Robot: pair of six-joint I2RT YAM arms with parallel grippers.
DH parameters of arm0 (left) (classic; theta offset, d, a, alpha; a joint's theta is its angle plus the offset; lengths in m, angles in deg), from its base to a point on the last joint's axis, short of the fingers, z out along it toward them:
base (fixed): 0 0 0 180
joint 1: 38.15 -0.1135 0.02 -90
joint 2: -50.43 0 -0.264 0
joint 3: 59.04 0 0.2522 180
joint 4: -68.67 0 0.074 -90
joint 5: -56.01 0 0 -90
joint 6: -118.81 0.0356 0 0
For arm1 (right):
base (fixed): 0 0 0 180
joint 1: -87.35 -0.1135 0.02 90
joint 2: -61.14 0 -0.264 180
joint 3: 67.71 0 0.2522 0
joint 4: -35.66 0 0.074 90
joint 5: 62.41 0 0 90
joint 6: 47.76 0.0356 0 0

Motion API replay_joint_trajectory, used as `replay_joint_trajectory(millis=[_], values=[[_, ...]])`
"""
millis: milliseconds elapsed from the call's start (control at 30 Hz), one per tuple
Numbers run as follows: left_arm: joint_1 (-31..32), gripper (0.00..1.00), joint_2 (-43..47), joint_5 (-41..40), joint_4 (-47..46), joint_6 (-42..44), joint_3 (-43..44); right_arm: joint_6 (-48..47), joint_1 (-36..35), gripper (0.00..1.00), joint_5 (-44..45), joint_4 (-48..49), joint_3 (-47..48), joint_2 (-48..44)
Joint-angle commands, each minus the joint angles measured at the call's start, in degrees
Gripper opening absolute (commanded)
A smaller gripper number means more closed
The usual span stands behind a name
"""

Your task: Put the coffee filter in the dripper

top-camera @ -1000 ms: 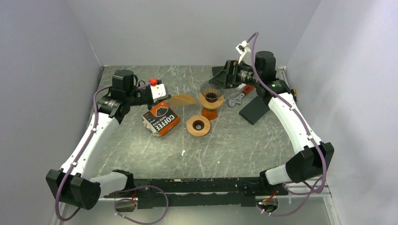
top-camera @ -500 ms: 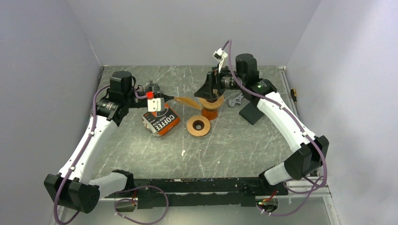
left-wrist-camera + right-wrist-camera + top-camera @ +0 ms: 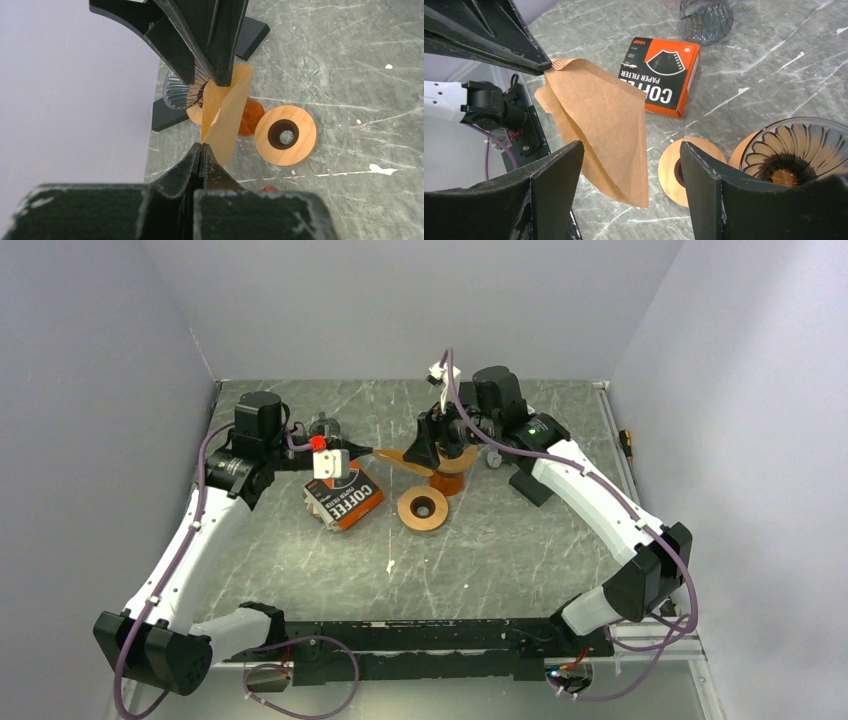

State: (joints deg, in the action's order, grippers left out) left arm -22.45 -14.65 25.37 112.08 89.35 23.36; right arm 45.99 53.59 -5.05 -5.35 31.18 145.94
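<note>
Seen from overhead, the right claw (image 3: 425,445) hides most of the dripper (image 3: 796,150), which shows clearly only at the lower right of the right wrist view. The brown paper filter (image 3: 599,120) is pinched at one corner by the closed left claw (image 3: 202,149). It hangs above the table between the right claw's spread jaws, left of the dripper. Both arms reach inward toward centre frame.

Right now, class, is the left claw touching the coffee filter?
Touching. The left wrist view shows the left claw shut on a corner of the coffee filter.
</note>
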Motion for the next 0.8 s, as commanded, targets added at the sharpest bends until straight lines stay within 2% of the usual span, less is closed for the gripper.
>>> replay_joint_trajectory(millis=[0,300,367,567,600,633,667,700,733,767], values=[[0.29,0.0,1.68,2.71,-1.7,-1.33,-0.15,-2.34,-0.97,0.73,4.1,-0.35,2.55,0.28],[0.38,0.0,1.97,3.41,-3.49,-2.65,-0.86,-2.55,-1.88,0.59,3.64,0.05,2.89,1.16],[0.38,0.0,1.86,3.27,-3.93,-2.93,-1.05,-2.75,-2.05,0.53,2.98,0.42,2.88,0.99],[0.38,0.02,1.24,1.45,-5.6,-5.13,-1.32,-2.23,-2.28,0.07,2.68,1.79,1.96,-0.16],[0.36,0.12,1.19,0.75,-6.08,-5.54,-1.46,-2.05,-2.28,0.01,3.29,1.95,1.83,-0.38],[0.38,0.3,1.18,-0.26,-7.27,-6.47,-1.68,-1.81,-2.28,0.0,3.96,2.12,1.7,-0.53],[0.38,0.56,1.29,-1.47,-8.82,-7.87,-2.21,-1.29,-2.21,0.0,4.62,2.37,1.56,-0.6],[0.38,0.87,1.51,-2.77,-10.77,-10.09,-2.99,-1.01,-2.21,0.0,5.03,2.49,1.58,-0.75],[0.38,0.98,1.8,-4.16,-13.13,-11.62,-3.93,-0.69,-2.19,0.0,5.52,2.54,1.66,-0.69],[0.38,0.99,2.26,-5.43,-14.86,-13.09,-4.97,-0.37,-2.19,0.0,6.29,2.5,1.77,-0.76]])
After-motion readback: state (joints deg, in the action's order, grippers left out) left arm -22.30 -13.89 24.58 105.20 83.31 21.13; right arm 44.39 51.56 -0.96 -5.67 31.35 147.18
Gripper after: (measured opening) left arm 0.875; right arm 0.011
